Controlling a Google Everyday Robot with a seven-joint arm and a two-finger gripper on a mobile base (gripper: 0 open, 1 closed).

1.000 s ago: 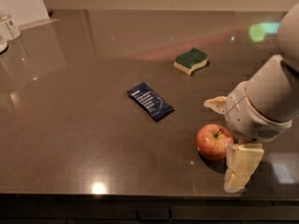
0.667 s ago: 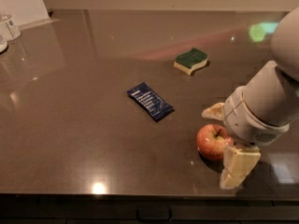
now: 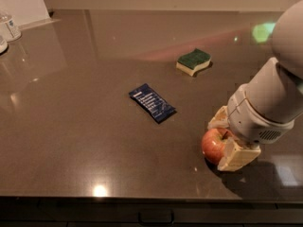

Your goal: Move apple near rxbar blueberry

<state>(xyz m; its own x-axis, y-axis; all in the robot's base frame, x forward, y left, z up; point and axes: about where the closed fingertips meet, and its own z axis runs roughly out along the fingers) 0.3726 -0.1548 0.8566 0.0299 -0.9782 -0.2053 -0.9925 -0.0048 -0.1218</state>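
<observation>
A single camera looks down at a steep slant from above the near edge of the bench (image 3: 85, 126), facing across it toward the far side, close enough that the bench fills nearly the whole view. The arm (image 3: 270, 103) enters from the right, nearest the lens; the gripper (image 3: 222, 143) sits lower right, jaws closed against the apple (image 3: 211, 144)

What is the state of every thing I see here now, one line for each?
pincer: shut on the apple, front right.
apple: clamped in the pincer.
rxbar blueberry: lying flat, untouched, left of the apple.
sponge: lying flat, green side up.
bottle: upright, far left.
</observation>
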